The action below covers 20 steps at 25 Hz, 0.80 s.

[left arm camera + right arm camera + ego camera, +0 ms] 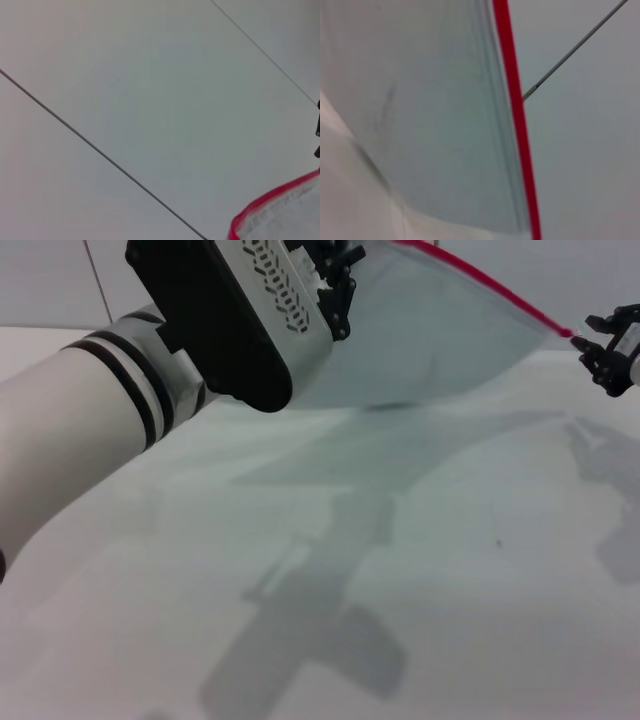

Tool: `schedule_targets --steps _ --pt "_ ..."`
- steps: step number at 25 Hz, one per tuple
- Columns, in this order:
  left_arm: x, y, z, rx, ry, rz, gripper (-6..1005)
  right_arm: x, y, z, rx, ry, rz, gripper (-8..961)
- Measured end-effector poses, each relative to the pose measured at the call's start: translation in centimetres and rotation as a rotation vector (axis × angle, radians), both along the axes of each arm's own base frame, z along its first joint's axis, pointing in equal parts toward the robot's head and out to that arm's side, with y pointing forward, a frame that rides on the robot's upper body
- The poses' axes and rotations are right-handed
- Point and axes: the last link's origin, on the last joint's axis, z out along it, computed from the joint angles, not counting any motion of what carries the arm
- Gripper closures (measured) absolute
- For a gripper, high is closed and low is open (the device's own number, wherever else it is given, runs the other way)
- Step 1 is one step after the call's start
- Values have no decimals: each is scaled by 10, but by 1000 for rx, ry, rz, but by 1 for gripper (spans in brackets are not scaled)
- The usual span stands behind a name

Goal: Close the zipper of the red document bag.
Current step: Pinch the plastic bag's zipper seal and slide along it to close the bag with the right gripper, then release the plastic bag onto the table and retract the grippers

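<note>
The red document bag (pixel 440 340), a translucent pale pouch, hangs in the air above the white table (pixel 470 570), stretched between both arms. Its zipper (pixel 490 285) is a thin red strip along the upper edge, sloping down to the right. My left gripper (pixel 335 290) is shut on the bag's upper left part, near the strip. At the far right, my right gripper (pixel 590 343) is just letting go of the bag's corner where the red strip ends. The left wrist view catches a red-edged corner of the bag (pixel 290 215). The right wrist view shows the zipper (pixel 517 125) running beside the pouch wall (pixel 435 125).
My left forearm (pixel 90 410), white with black bands, fills the left of the head view. Shadows of the arms and bag fall on the tabletop. A pale panelled wall (pixel 150 100) with thin dark seams stands behind.
</note>
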Motion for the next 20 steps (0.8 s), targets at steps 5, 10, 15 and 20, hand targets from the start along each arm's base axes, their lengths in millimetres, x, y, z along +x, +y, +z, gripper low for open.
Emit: schedule_targets --steps 5,10,15,20 --pt "-2 2 -3 -4 15 -2 896 0 0 0 4 9 -2 684" --pt "-3 3 -3 25 -11 -27 894 0 0 2 12 18 -7 504" --pt "-4 3 -5 25 -44 -21 778 -1 -1 3 22 64 -14 323" --pt "-6 8 1 22 -139 25 588 -3 -7 9 55 206 -30 322"
